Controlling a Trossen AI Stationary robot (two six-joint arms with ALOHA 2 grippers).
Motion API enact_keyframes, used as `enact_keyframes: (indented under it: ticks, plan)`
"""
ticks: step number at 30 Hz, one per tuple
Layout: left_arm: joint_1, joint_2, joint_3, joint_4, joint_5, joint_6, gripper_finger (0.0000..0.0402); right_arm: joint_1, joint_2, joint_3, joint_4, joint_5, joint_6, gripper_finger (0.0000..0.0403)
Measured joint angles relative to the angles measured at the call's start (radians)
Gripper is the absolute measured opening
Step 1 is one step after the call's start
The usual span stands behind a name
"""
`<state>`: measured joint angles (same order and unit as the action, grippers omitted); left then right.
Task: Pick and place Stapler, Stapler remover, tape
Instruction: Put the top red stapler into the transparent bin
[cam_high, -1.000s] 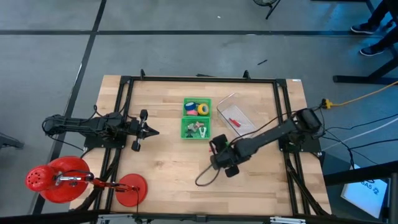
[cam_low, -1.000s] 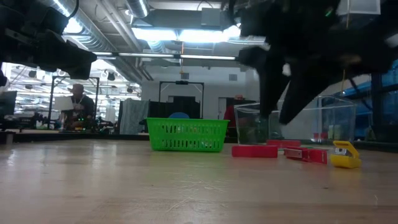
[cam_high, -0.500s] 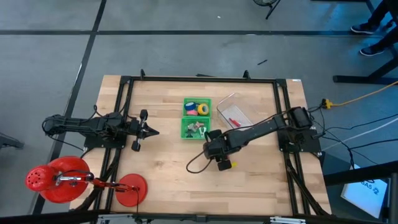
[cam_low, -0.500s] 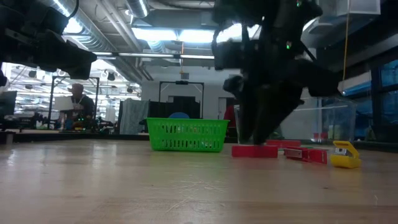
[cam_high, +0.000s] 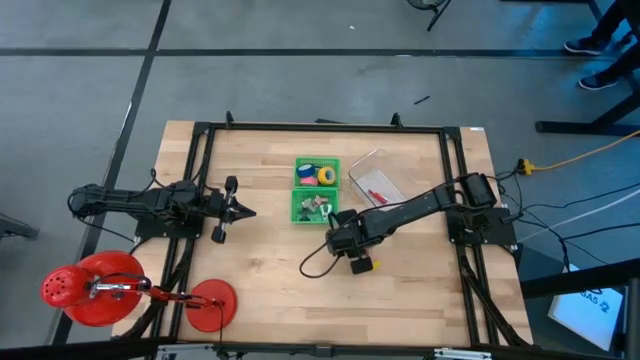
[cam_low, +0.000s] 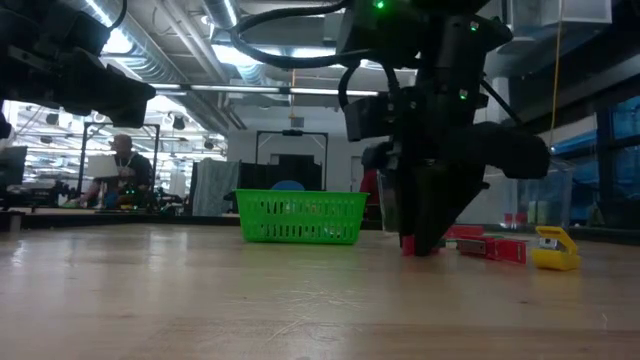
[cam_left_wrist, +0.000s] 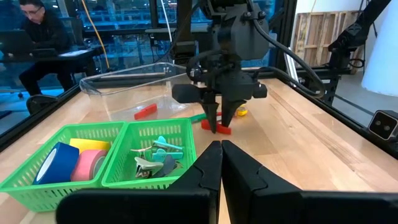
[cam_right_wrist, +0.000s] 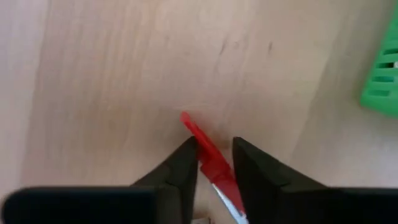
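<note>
A red stapler (cam_right_wrist: 198, 134) lies flat on the wooden table, and my right gripper (cam_right_wrist: 211, 149) stands over it, closing on it; in the high view this gripper (cam_high: 343, 243) is just near of the green basket (cam_high: 317, 190). The basket's far compartment holds tape rolls (cam_high: 320, 175); its near compartment holds grey-white staple removers (cam_left_wrist: 155, 158). A yellow stapler (cam_high: 372, 265) lies beside my right gripper. My left gripper (cam_left_wrist: 221, 163) rests shut at the table's left, touching nothing. My right gripper is closing on the red stapler's two long sides (cam_right_wrist: 208, 163) with its two fingers, which come steeply from above and lie across it. One end of the stapler (cam_right_wrist: 186, 118) sticks out past the fingertips. The stapler lies on the table.
A clear plastic container (cam_high: 378, 183) with a red stapler inside stands right of the basket. More red staplers (cam_low: 490, 248) lie on the table beside the yellow one. Black frame rails (cam_high: 320, 127) edge the table. Bare wood spreads toward the near left.
My right gripper has gone toward the far left, nearer the basket, and sunk onto the red stapler. Its fingers, spread wide a second ago in the low view, have drawn in around the stapler, which stays on the table.
</note>
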<state>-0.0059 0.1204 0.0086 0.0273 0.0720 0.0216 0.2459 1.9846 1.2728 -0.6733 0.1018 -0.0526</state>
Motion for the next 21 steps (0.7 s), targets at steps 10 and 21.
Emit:
enact_keyframes:
  ticks: [10, 21]
  plan:
    - [0.0, 0.0, 0.0, 0.0, 0.0, 0.0, 0.0008, -0.002, -0.005, 0.0, -0.003, -0.076, 0.019, 0.0011]
    - [0.0, 0.0, 0.0, 0.0, 0.0, 0.0, 0.0007, 0.004, -0.111, -0.003, -0.023, -0.133, 0.029, 0.0003]
